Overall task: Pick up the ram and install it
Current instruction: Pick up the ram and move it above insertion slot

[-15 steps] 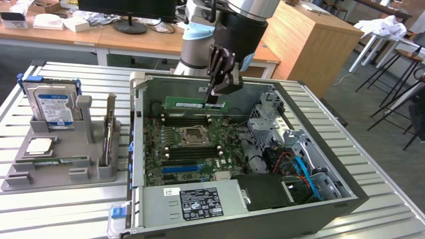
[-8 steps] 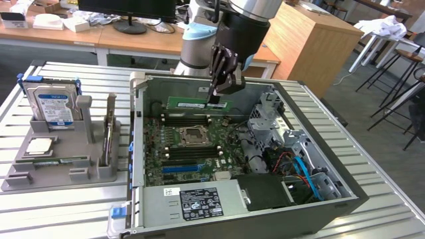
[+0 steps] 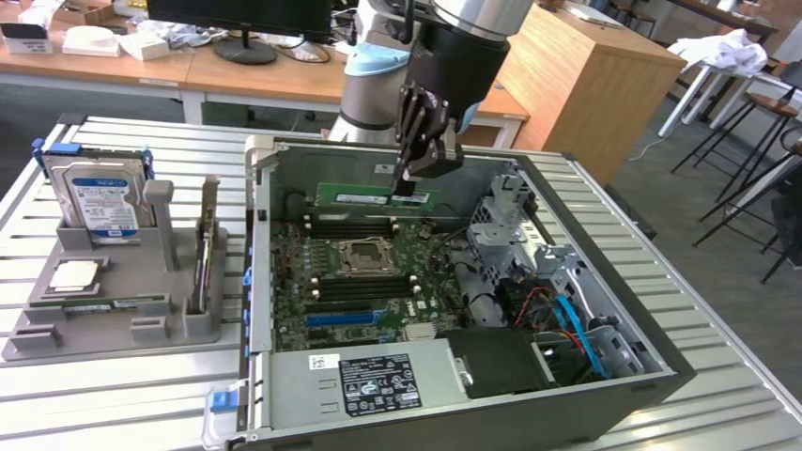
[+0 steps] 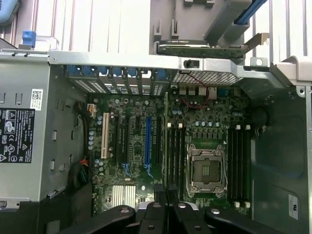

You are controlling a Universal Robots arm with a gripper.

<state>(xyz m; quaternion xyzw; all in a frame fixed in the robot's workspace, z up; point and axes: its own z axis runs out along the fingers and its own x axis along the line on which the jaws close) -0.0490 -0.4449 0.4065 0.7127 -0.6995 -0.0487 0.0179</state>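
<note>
So, hand (image 3: pixel 405 191): shut tight & gripping the ram, pointing straight down into the PC case (image 3: pixel 527 423).
Ram (image 3: pixel 361 194): green stick w/ white label, hanging level inside the case, up over the slots on the near side of the socket.
Grip spot: hand is pinching the ram near one end, the end toward the exterior view's right; the rest is sticking out toward the exterior view's left.
Ram vs slots: ram is hovering over the long black slots (image 3: pixel 351 226) beside the socket (image 3: pixel 363 252); not sitting in a slot yet; can't tell how close.
Wrist view: fingers (image 4: pixel 155 214) are pressing together, w/ a thin edge of the ram poking out btwn them & running across the board (image 4: pixel 209 122).
Board: lying flat in the case, green, w/ the socket open in the mid & a blue slot (image 4: pixel 147 141) off to one side.
Power box (image 3: pixel 363 381): silver, w/ black label, sitting at the near end of the case.
Gray holder (image 3: pixel 126 282): sitting on the surface (image 3: pixel 727 413) beside the case, on the exterior view's left.
Hard drive (image 3: pixel 100 197): standing up in the holder, blue-white label facing out.
Chip (image 3: pixel 75 274): small silver square, lying flat on the holder, just below the hard drive.
Surface: metal slats, carrying the case & the holder.
</note>
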